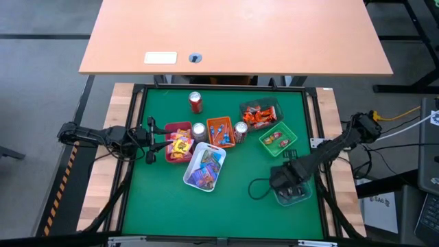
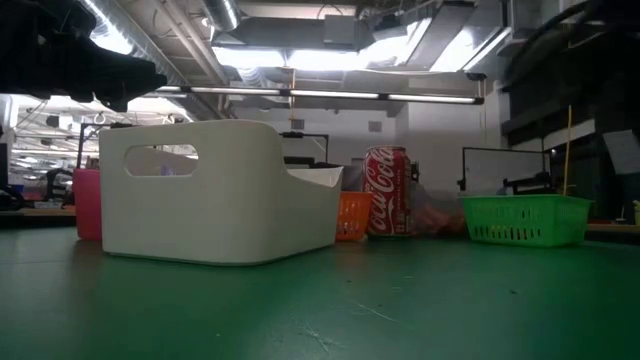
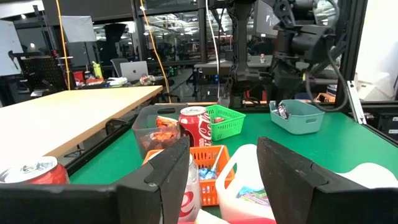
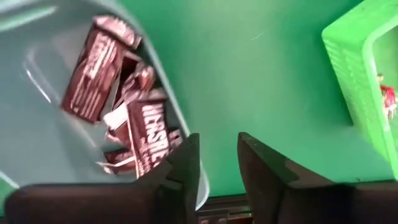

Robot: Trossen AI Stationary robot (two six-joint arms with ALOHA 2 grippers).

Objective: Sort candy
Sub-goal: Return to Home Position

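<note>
Right wrist view: right hand (image 4: 217, 146), parted and empty, hangs over the rim of the grey-blue tray (image 4: 37, 137), brown candy (image 4: 146, 134) lying sorted inside; left hand (image 1: 154, 141), likewise parted, waits well away from that tray.

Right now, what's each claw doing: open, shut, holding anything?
Left claw: open, empty.
Right claw: open, empty, above the pale blue-grey plastic bin of brown-wrapped chocolates.

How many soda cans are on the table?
3, none apparently hidden: one soda can standing alone, one between the red tray and orange tray, one on its other side.
</note>
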